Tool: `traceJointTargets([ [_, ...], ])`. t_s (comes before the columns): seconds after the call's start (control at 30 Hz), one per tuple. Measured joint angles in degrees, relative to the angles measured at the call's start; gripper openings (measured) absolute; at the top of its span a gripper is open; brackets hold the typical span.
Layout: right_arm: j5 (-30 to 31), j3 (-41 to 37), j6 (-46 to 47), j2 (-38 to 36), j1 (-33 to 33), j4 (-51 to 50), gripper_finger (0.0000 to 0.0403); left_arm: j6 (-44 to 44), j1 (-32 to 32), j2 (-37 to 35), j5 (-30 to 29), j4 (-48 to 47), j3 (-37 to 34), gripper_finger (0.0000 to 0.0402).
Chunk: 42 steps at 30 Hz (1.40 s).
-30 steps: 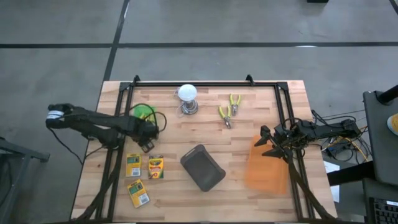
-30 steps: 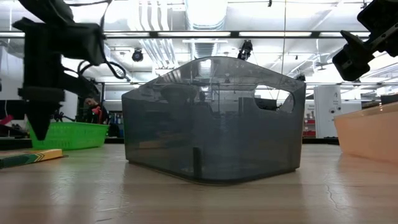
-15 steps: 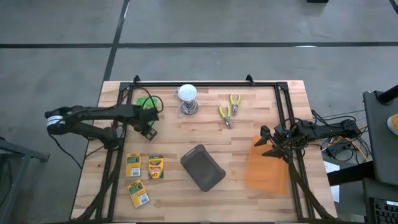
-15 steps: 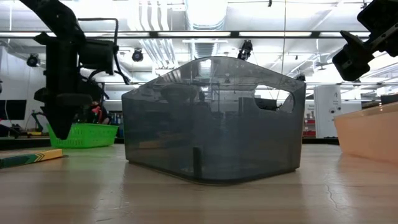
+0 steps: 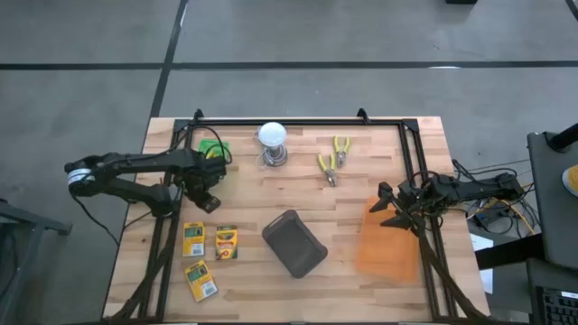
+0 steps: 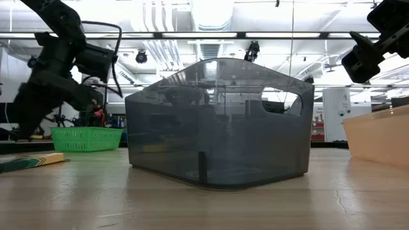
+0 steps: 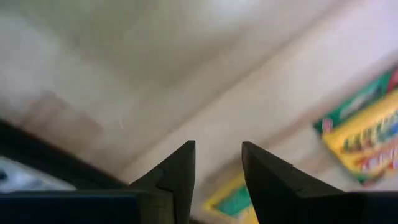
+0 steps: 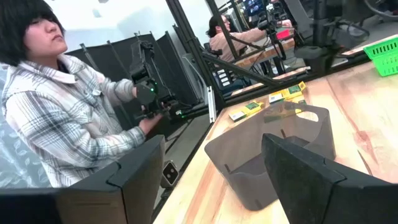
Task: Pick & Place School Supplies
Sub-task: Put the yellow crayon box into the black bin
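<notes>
Left gripper [image 5: 204,200] above the table [image 5: 361,181], empty, fingers narrowly parted.

Three crayon boxes [image 5: 193,238] lie flat near the table's front-left corner, just in front of that gripper and, as far as the blurred wrist view allows, untouched. Right gripper [image 5: 386,206] waits wide open over the orange bin [image 5: 388,242].

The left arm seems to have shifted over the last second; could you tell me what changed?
The left gripper swung away from the green basket toward the crayon boxes, open and empty. The right gripper, grey bin, orange bin, bulb and pliers stayed put.
</notes>
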Motion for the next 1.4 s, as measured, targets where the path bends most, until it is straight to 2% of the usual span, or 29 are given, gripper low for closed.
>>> traceJointTargets([
  [0.17, 0.0, 0.0, 0.0, 0.0, 0.0, 0.0, 0.0267, 1.1, -1.1, -0.2, 5.0, -0.2, -0.5, 0.0136],
  [0.5, 0.0, 0.0, 0.0, 0.0, 0.0, 0.0, 0.0259, 2.4, -10.8, -0.3, 6.8, 0.2, -0.6, 0.0136],
  [0.67, 0.0, 0.0, 0.0, 0.0, 0.0, 0.0, 0.026, 1.9, -13.9, -0.3, 6.8, 4.8, -3.3, 0.0136],
  [0.87, 0.0, 0.0, 0.0, 0.0, 0.0, 0.0, 0.0266, 1.0, -14.1, -0.3, 7.9, 8.3, -7.3, 0.0136],
  [1.4, 0.0, 0.0, 0.0, 0.0, 0.0, 0.0, 0.0259, 0.7, -14.1, -0.4, 12.2, 11.0, -10.7, 0.0133],
])
